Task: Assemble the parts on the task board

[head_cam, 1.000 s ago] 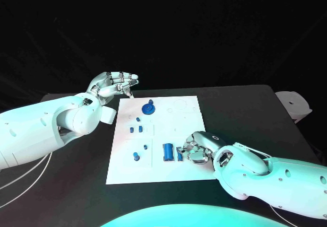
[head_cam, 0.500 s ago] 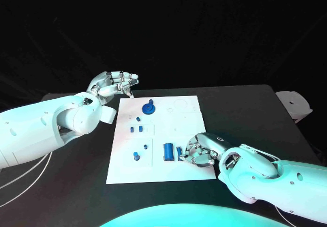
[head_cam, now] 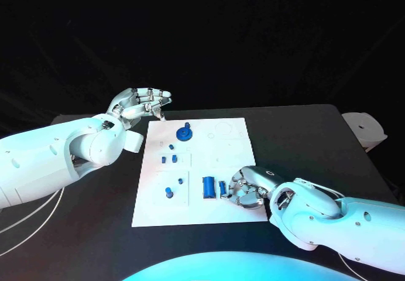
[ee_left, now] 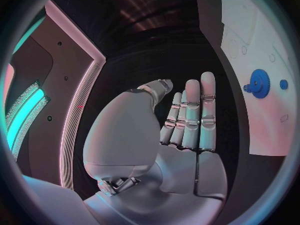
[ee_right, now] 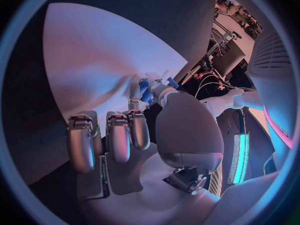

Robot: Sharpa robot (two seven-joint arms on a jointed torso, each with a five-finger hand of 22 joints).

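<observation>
The white task board point(head_cam: 232, 146) lies mid-table. On it are a blue gear point(head_cam: 183, 134), two small blue pegs point(head_cam: 169, 158), a blue block point(head_cam: 208, 187) and low blue pieces point(head_cam: 171, 188). My right hand point(head_cam: 246, 188) hovers closed over the board's near right part, and a small blue peg point(head_cam: 223, 187) stands on the board beside the block. In the right wrist view blue pieces on the board show beyond the fingertips of that hand point(ee_right: 156, 130). My left hand point(head_cam: 140, 104) hovers off the board's far left corner, fingers straight, holding nothing. The left wrist view shows this hand point(ee_left: 181, 130) and the gear point(ee_left: 258, 80).
A white object point(head_cam: 364, 130) stands at the right edge of the black table point(head_cam: 304, 140). My left forearm point(head_cam: 59, 155) lies along the board's left side.
My right hand has moved a little and stayed closed. The left hand has stayed still.
</observation>
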